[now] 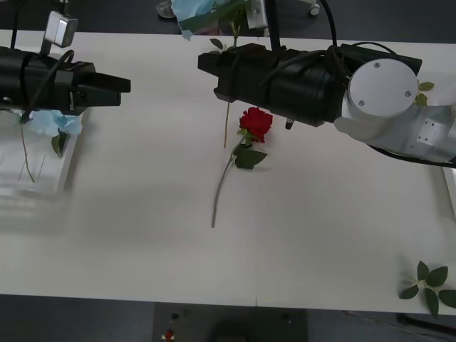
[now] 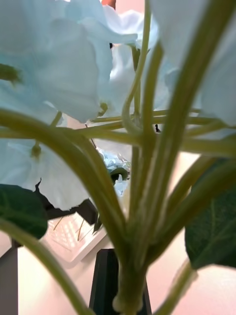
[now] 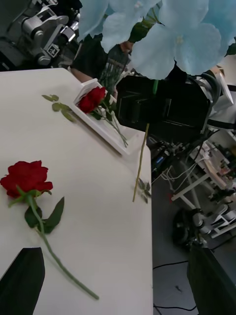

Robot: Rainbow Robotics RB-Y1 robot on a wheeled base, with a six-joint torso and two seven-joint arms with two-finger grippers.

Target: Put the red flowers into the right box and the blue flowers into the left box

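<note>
Carrying a blue flower (image 1: 201, 16) by its stem, the right claw (image 1: 208, 70) hangs above the far middle of the table (image 1: 142, 242), shut on the thin green stalk whose lower end dangles at (image 1: 226, 125); the right wrist view shows pale petals and branching stalks crowding the black finger (image 2: 117, 283). The main risk, in my judgement, is slippage: the stem is smooth, slender plastic and the fluffy head is top-heavy, so a swing toward the left box (image 1: 63, 167) could turn or drop it. The dangling stalk might also brush the red flower (image 1: 256, 122) lying on the table just below, a compact dark bloom on a wiry leafed stem. The left claw (image 1: 127, 86) hovers at the left over that translucent box, fingers spread wide and empty, with another blue flower (image 1: 51, 122) already beneath it; crowding between the two arms is a second hazard. Two roses (image 3: 92, 100) rest in the right box (image 3: 105, 132), a rigid white tray
</note>
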